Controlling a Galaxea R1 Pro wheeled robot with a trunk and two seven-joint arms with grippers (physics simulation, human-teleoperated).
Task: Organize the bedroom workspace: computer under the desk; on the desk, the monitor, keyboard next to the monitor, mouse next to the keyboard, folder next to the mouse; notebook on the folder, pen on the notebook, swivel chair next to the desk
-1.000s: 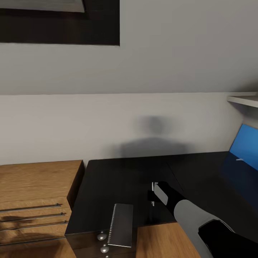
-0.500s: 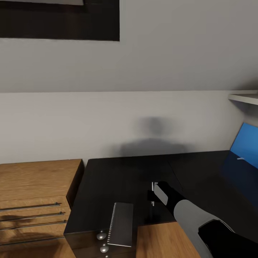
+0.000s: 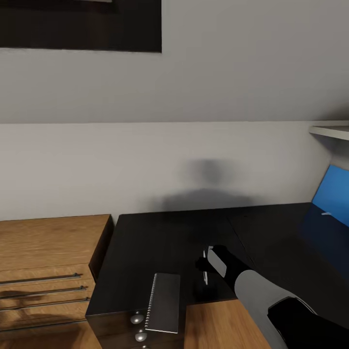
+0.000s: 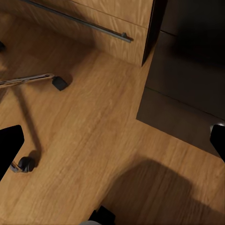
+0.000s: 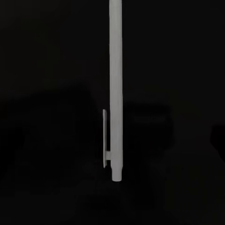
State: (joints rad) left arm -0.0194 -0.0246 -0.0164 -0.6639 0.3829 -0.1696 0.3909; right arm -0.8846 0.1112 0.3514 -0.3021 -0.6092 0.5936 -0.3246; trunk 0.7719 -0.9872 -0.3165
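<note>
A slim white pen [image 5: 116,93] lies on the glossy black desk [image 3: 160,242], its clip end nearest my wrist camera. My right gripper [image 3: 206,265] hangs right over it, and a short piece of the pen [image 3: 205,277] shows beside the dark fingers. The jaws look open, and nothing grips the pen's shaft. A grey spiral notebook [image 3: 163,303] rests at the desk's front edge, just left of that gripper. A blue screen [image 3: 332,201] shows at the desk's far right. My left gripper [image 4: 112,145] is open, low over the wooden floor.
A wooden dresser [image 3: 48,252] with metal drawer handles stands against the desk's left side. A white shelf [image 3: 329,132] juts out at the upper right. The swivel chair's legs and a caster [image 4: 26,164] stand on the floor by my left gripper.
My right gripper has stayed about where it was and opened over the pen, covering its middle. The head view has crept a little; the notebook has stayed put.
</note>
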